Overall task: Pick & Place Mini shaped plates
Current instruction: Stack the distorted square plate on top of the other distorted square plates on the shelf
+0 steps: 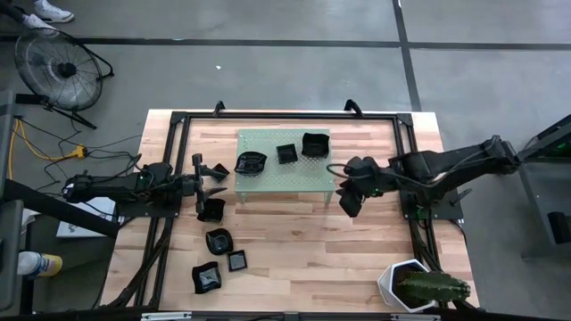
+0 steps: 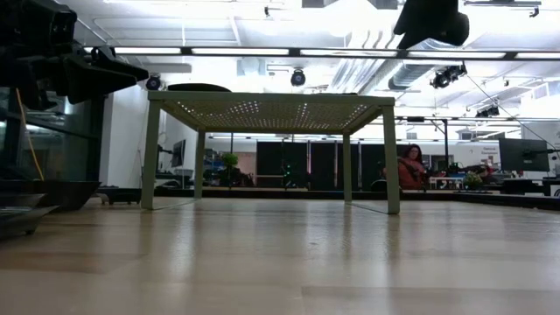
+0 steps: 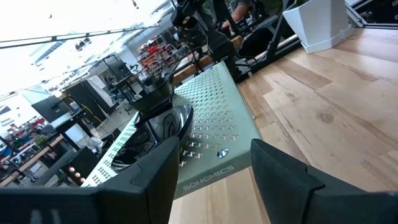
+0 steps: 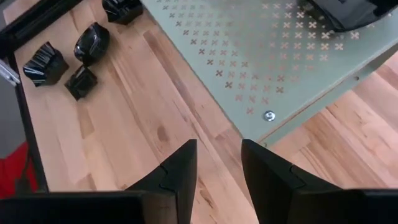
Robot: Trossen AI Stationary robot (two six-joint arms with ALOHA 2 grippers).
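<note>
Three mini shaped plates, glossy black, sit on a low pale green perforated rack (image 1: 284,174): one at its left (image 1: 251,163), one in the middle (image 1: 286,153), one at the far right (image 1: 315,144). Several more lie on the wooden table left of centre (image 1: 211,209) (image 1: 219,240) (image 1: 237,260) (image 1: 207,278). My left gripper (image 1: 219,177) points level at the rack's left end, open and empty (image 3: 211,180). My right gripper (image 1: 348,205) hovers above the table off the rack's near right corner, slanting down, open with nothing between its fingers (image 4: 219,165).
A white hexagonal pot (image 1: 401,283) with a cactus stands at the table's near right corner. A black frame (image 1: 285,114) runs around the table's edges. Bare wood lies between the rack and the near edge.
</note>
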